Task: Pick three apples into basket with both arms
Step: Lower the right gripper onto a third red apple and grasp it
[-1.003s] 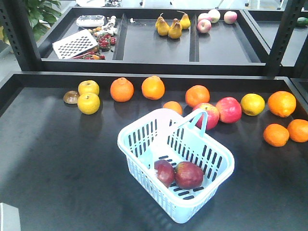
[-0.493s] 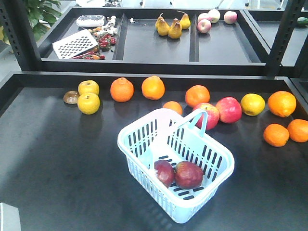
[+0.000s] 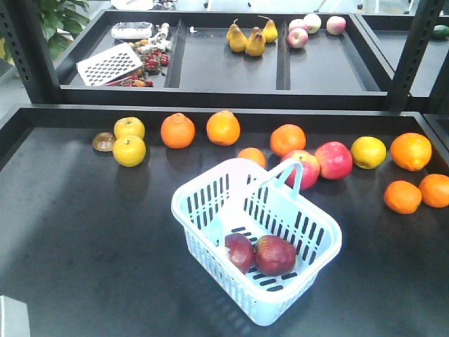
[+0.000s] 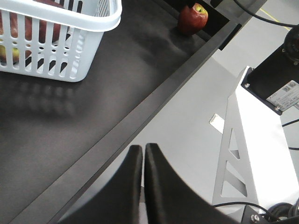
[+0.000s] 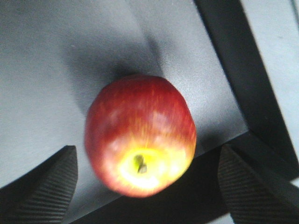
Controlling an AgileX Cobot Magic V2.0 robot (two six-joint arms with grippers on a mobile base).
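The pale blue basket [image 3: 302, 284] stands mid-table in the front view with two dark red apples [image 3: 239, 251] [image 3: 275, 255] lying on its floor. Neither arm shows in that view. In the right wrist view a third apple [image 5: 140, 135], with a yellow patch round its stem, sits near the table's corner. My right gripper [image 5: 147, 151] is open, with a finger [image 5: 46, 186] on either side of the apple and a gap to each. My left gripper [image 4: 143, 148] is shut on nothing, beyond the table's front edge, with the basket [image 4: 70, 51] and that apple [image 4: 191, 18] ahead.
Oranges [image 3: 177, 130], yellow fruit [image 3: 129, 150] and two pink-red apples [image 3: 333, 160] line the back of the table. A rear shelf holds pears [image 3: 254, 41], apples and a white grater [image 3: 109, 64]. The table has a raised black rim [image 4: 140, 126].
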